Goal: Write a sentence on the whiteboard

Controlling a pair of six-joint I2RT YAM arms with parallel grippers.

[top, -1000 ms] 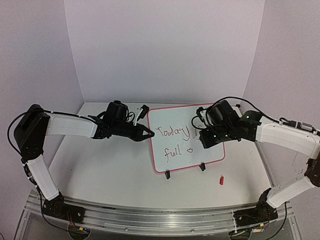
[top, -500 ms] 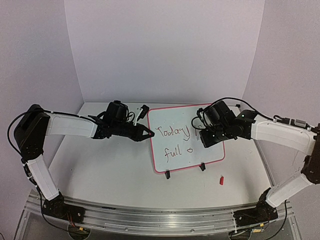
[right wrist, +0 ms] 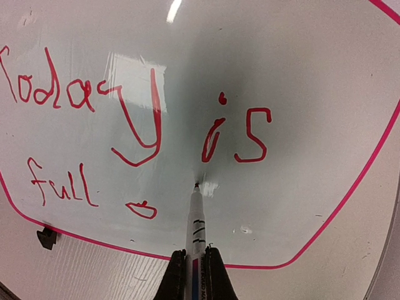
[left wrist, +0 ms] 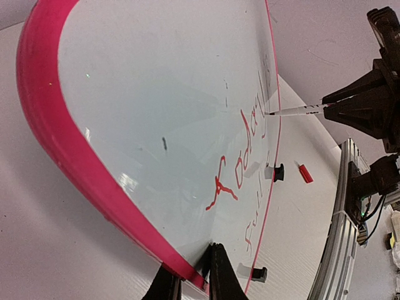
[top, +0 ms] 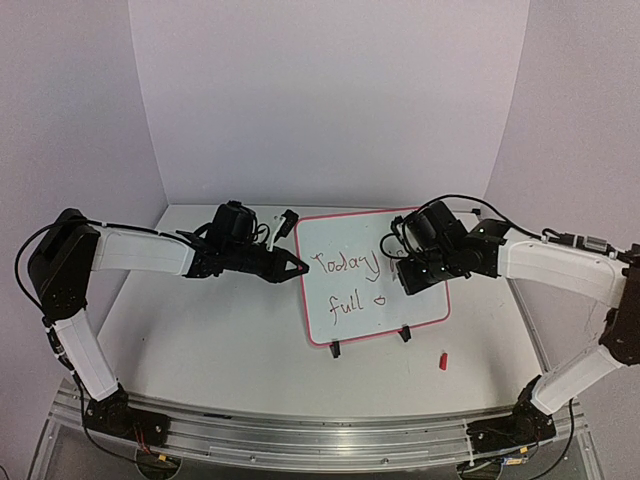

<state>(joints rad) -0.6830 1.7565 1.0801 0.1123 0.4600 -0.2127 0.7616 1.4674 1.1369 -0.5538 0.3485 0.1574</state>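
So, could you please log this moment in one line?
left gripper: shut on whiteboard | right gripper: shut on marker, tip at whiteboard | sentence: Today is full

Whiteboard (top: 372, 325): glossy white, pink-red frame, rounded corners, propped tilted back, centre-right of bench (top: 220, 340). Sentence (top: 345, 264): red marker handwriting, two lines, "Today is" above "full" plus one small round mark.
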